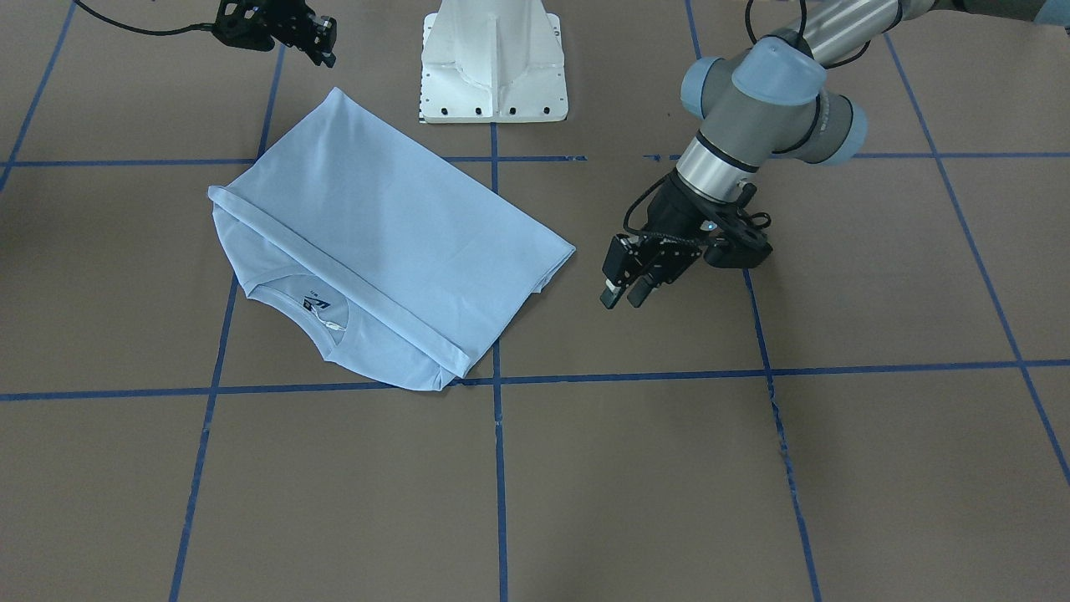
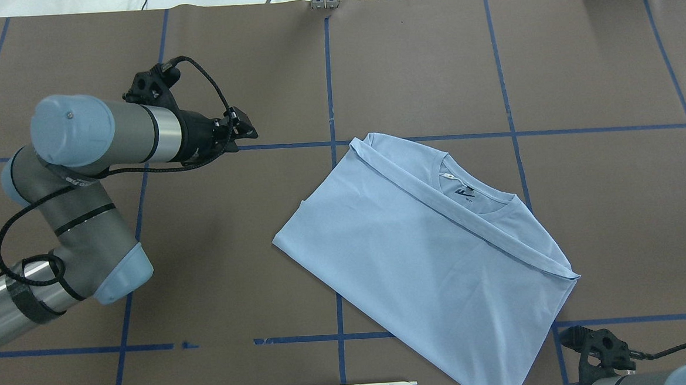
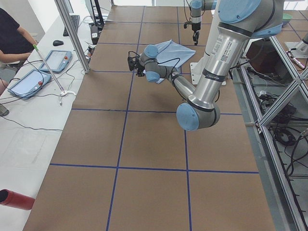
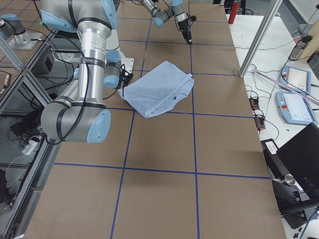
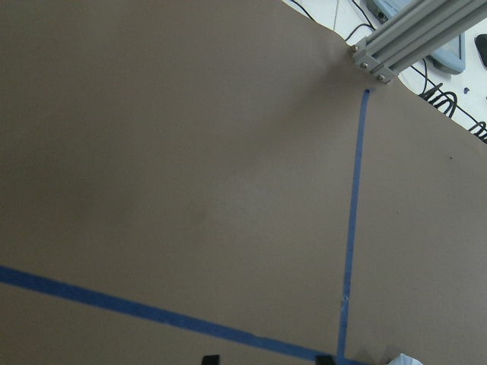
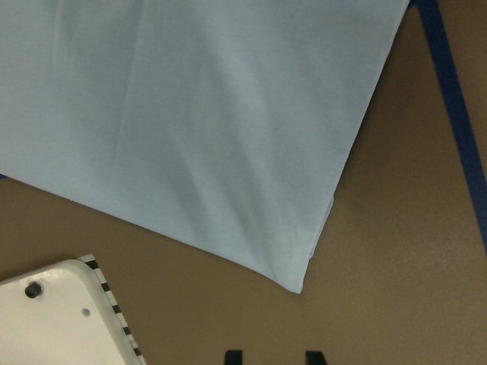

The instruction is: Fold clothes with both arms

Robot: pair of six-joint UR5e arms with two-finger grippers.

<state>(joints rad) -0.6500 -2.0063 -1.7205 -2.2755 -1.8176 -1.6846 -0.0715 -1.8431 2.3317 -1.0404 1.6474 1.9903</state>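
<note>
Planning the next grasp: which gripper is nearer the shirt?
The right gripper, right by the T-shirt's corner nearest the white pedestal; cloth fills most of its wrist view. The left gripper hangs clearly farther from it.

- A matte brown table covering (image 1: 878, 468) is seen spread across the whole work surface, lit evenly and softly.
- Blue tape lines (image 1: 499, 468) are laid over it in a grid of large rectangles.
- A slanted silver aluminium post (image 3: 72, 36) is fixed at the table's long edge on the operators' side.
- A white side bench (image 3: 29, 125) is set along that edge; two flat blue-rimmed control tablets (image 3: 55, 60) with red buttons are laid on it, with thin cables beside them.
- A red cylinder (image 3: 17, 199) is seen lying at the bench's near end.
- A black flat screen (image 4: 299, 149) is placed at the bench's other end.
</note>
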